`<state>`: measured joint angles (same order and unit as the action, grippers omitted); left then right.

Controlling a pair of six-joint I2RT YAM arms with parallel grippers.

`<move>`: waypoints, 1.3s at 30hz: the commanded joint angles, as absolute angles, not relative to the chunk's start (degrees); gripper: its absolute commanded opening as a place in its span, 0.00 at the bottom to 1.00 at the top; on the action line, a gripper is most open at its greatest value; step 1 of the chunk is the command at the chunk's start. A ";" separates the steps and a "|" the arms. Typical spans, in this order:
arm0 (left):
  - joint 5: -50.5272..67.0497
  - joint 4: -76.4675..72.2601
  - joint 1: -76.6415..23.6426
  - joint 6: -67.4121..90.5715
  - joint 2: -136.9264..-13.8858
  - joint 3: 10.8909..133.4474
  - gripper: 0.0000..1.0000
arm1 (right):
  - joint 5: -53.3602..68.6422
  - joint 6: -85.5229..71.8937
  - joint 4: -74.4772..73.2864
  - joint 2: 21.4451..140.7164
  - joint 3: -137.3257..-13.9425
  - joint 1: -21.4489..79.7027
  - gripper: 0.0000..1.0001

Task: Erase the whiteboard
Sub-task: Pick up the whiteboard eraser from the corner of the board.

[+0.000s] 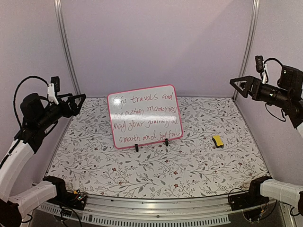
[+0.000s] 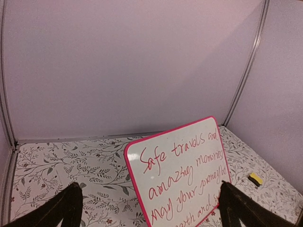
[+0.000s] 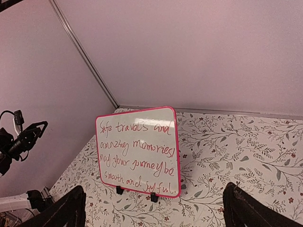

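Observation:
The whiteboard stands upright on two black clip feet mid-table, pink-framed and covered in red handwriting; it also shows in the left wrist view and the right wrist view. A small yellow block eraser lies on the table to its right, seen too at the far right of the left wrist view. My left gripper hangs open, raised at the left wall, well away from the board. High at the right wall my right gripper is open as well. Neither holds anything.
A floral-patterned cloth covers the table. Pale walls with metal corner posts enclose the back and sides. Both arm bases sit on the metal rail at the near edge.

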<state>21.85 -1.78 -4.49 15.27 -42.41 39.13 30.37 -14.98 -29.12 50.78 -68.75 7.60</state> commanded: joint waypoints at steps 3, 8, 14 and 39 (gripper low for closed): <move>20.98 -1.06 -4.56 15.30 -43.15 39.60 1.00 | 29.61 -14.44 -30.95 53.10 -66.92 7.48 0.99; 20.45 -0.88 -4.57 15.18 -43.47 39.76 1.00 | 27.33 -14.32 -32.78 55.93 -66.77 7.54 0.99; 20.26 -0.79 -4.55 15.13 -43.57 39.66 1.00 | 24.61 -15.26 -33.14 58.30 -65.02 7.88 0.99; 19.93 -0.46 -4.66 14.88 -43.38 39.77 1.00 | 4.54 -17.49 -33.07 71.68 -58.16 18.67 0.99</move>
